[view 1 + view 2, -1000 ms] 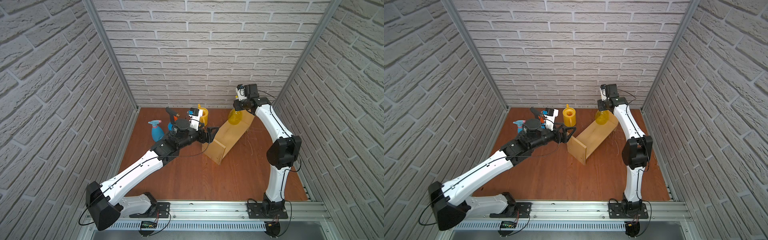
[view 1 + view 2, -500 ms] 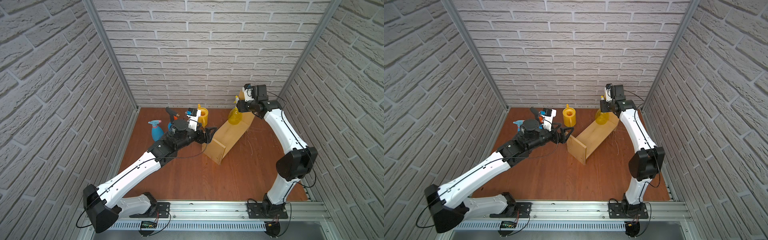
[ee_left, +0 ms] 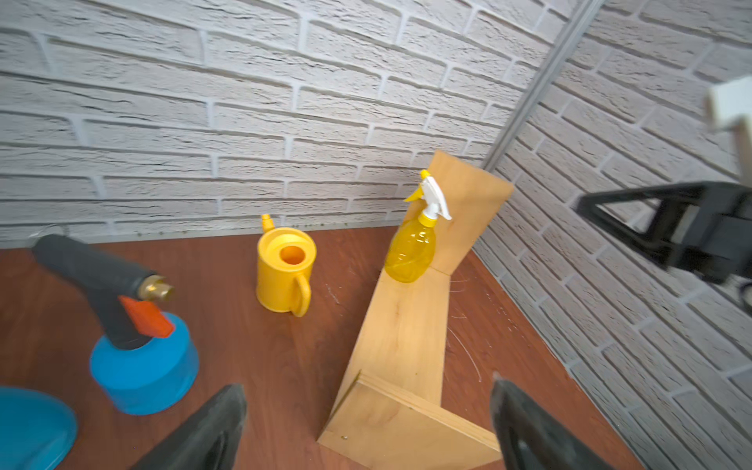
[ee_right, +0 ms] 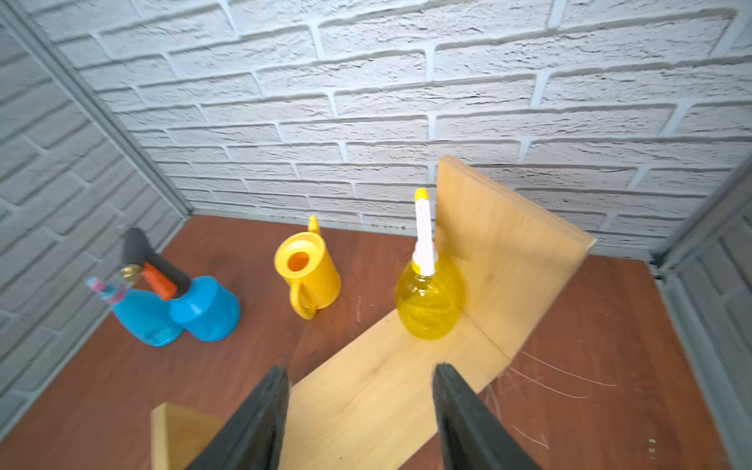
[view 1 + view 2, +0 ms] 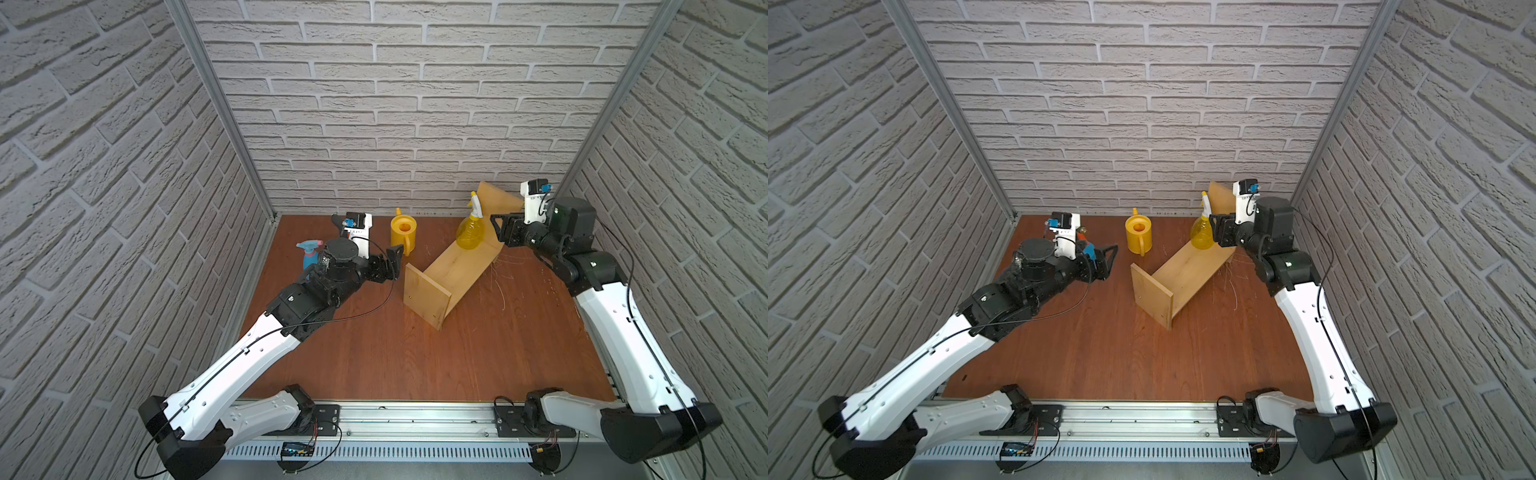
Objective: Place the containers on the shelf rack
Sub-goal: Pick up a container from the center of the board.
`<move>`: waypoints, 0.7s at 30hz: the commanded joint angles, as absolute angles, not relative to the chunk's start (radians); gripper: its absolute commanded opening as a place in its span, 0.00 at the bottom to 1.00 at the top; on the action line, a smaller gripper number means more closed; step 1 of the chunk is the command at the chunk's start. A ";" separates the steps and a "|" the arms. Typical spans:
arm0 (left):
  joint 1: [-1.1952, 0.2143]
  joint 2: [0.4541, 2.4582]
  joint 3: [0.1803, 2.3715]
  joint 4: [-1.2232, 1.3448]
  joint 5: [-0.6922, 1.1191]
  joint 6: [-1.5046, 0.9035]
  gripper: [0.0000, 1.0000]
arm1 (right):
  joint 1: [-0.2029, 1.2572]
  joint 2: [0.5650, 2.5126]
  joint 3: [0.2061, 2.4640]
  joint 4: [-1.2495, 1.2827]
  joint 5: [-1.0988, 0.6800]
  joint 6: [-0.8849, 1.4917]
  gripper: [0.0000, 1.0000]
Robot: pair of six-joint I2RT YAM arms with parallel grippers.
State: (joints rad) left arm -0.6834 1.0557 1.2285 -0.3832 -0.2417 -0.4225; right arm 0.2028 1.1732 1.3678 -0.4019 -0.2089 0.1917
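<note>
Containers [image 4: 309, 280] four, one yellow spray bottle [image 4: 427, 309] on single shelf rack [image 4: 386, 386], both jaws released.

Hidden and cropped parts of a robot work cell.

In a top view the left arm [image 5: 266, 345] covers most of the blue pressure sprayer [image 5: 336, 219], leaving only its black handle, and hides the lower body of the light-blue spray bottle [image 5: 308, 257]. In the left wrist view that bottle is a blue sliver cut off at the corner, and the left gripper [image 3: 366, 384] shows only two blurred fingers cropped by the edge. The right gripper [image 4: 361, 368] is cropped likewise in its own wrist view, where one finger covers part of the near end panel of the shelf rack [image 4: 366, 407]. The rack's far panel sits partly behind the right arm [image 5: 569, 224] in both top views.
</note>
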 commanded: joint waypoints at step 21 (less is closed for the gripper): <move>-0.475 0.758 1.011 -0.552 -0.536 -0.726 0.98 | 0.687 1.511 1.481 -0.171 -0.472 0.041 0.79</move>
State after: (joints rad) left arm -0.4862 0.7952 1.0573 -0.5350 -0.4618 -0.6418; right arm 0.6472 1.4357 1.3975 -0.1139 -0.5011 0.1085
